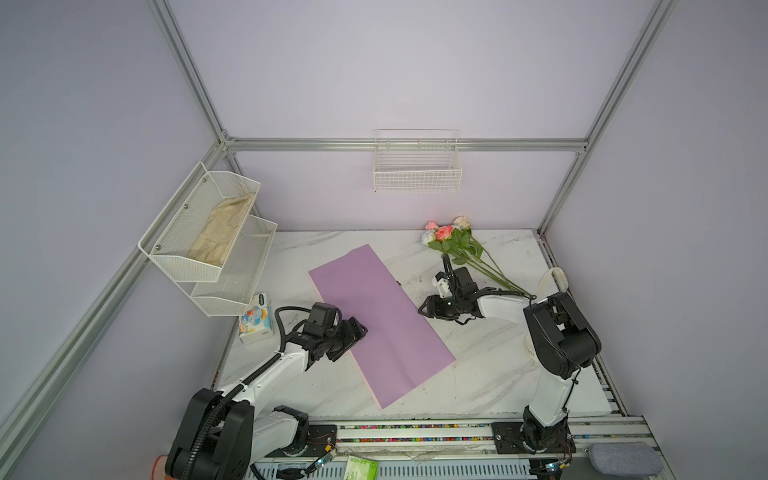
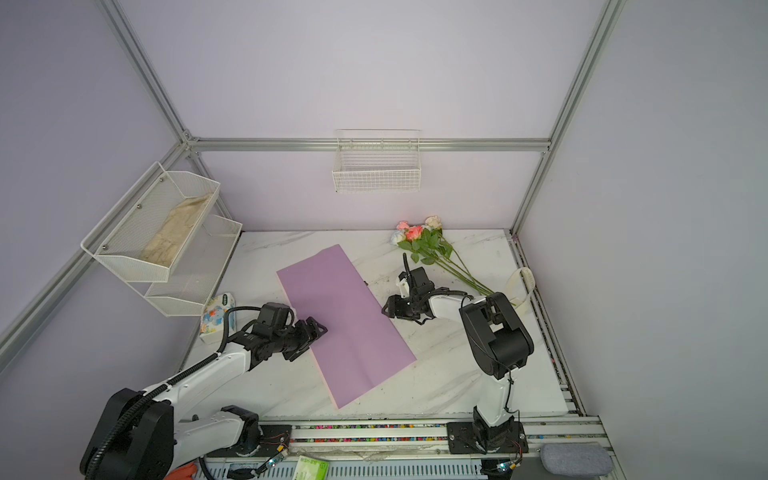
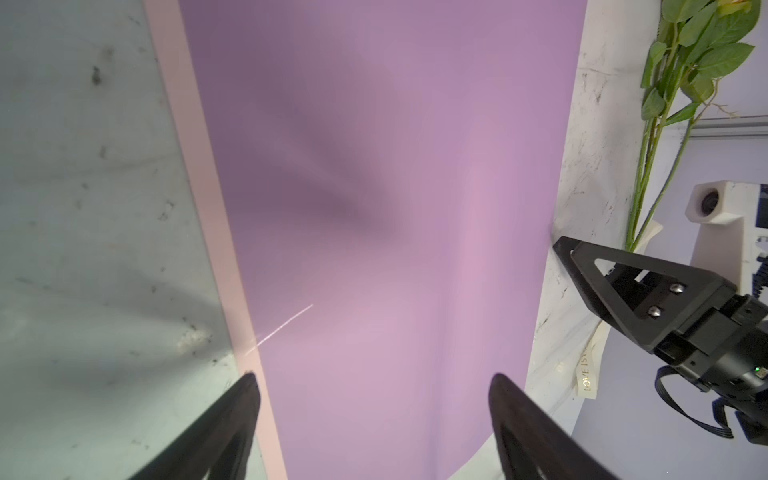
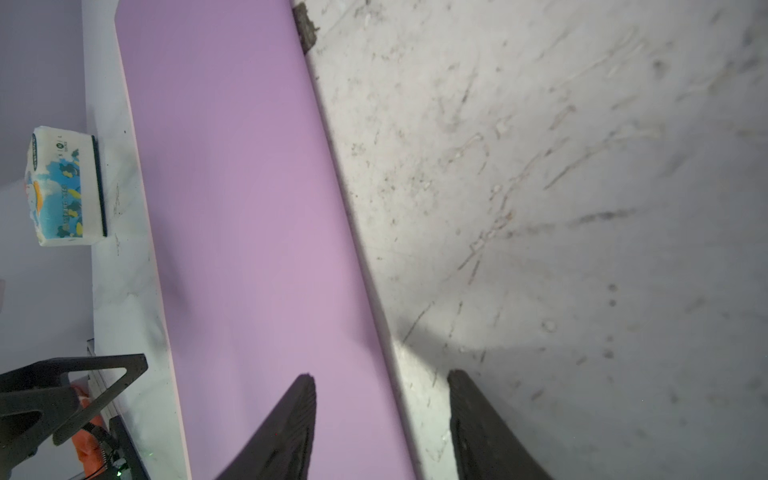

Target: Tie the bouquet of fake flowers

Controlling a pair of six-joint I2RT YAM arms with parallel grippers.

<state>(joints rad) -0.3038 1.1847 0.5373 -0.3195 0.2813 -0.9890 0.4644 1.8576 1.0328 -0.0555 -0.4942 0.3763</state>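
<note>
Your two arms work one bench [image 1: 490,365] of white, grey-veined marble pattern, scuffed and speckled in the wrist views. One bouquet of fake flowers [image 1: 457,245] lies bare at the far right of it. Four blooms can be counted, pink, coral, cream and white, turned toward the back wall, with thin green stems running back toward your right arm.

One flat rectangular paper sheet [image 1: 380,320], matte lilac with a pink edge showing, lies diagonally at mid-bench, apart from the flowers. Your left tool [image 3: 374,378] hangs over one long edge with jaws wide and nothing between them. Your right tool [image 4: 380,376] straddles the opposite edge, jaws parted, one finger over paper and one over marble.

One cream ribbon [image 1: 555,280] with printed letters curls at the right rim. One tissue pack [image 1: 255,320] stands at the left edge. One two-tier white mesh rack [image 1: 178,220] on the left wall holds a beige cloth [image 1: 222,232] in its upper tier. One white wire basket [image 1: 417,174] hangs on the back wall. The walls are pale lilac, framed in aluminium rails [image 1: 316,144].
</note>
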